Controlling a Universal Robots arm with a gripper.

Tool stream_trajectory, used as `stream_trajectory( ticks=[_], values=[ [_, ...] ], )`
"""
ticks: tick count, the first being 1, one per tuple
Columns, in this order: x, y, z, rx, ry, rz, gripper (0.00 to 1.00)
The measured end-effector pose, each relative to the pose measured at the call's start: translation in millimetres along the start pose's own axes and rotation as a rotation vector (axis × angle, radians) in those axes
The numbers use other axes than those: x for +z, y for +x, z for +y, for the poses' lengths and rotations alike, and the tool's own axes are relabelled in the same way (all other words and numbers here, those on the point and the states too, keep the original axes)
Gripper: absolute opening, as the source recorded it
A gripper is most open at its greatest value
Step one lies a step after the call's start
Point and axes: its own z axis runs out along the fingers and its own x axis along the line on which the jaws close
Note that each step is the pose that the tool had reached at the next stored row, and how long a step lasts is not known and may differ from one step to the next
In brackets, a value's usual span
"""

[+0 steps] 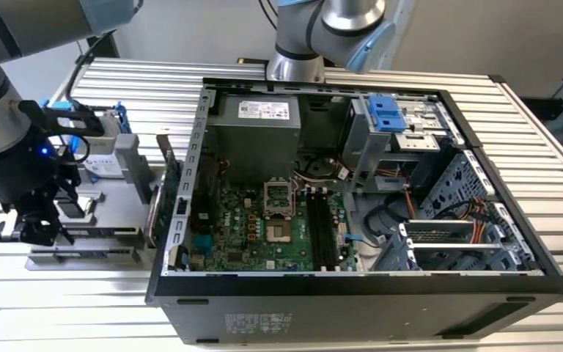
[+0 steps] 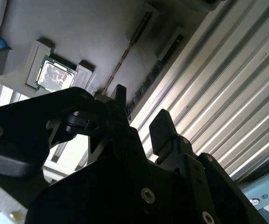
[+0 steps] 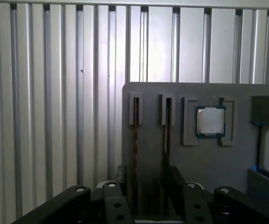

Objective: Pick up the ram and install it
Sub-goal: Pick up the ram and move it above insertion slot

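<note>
Two ram sticks stand on edge in slots of a grey holder plate (image 3: 204, 163). One ram (image 3: 135, 140) and the other ram (image 3: 167, 140) run side by side, also seen as a thin ram (image 2: 127, 49) and a darker ram (image 2: 158, 63) in the second wrist view. My gripper (image 3: 148, 179) hovers over their near ends, open, with nothing between its fingers (image 3: 176, 177). In the exterior view the gripper (image 1: 35, 231) hangs over the plate at the exterior view's left of the computer case (image 1: 360, 282). The motherboard's black slots (image 1: 321, 227) lie inside the case.
A processor chip (image 3: 210, 120) sits in a pocket of the holder plate beside the sticks. An upright green card (image 1: 164, 198) stands between plate and case. A silver drive in a grey holder (image 1: 100, 158) is on the back part of the plate. Everything rests on a ribbed metal table (image 1: 556, 147).
</note>
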Motion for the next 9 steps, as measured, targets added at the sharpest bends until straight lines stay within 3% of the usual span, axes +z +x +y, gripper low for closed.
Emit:
stream_trajectory(
  ticks=[9],
  values=[
    [15.5,2.0,-0.8,0.000,-0.0002,0.0001,1.00]
  ],
)
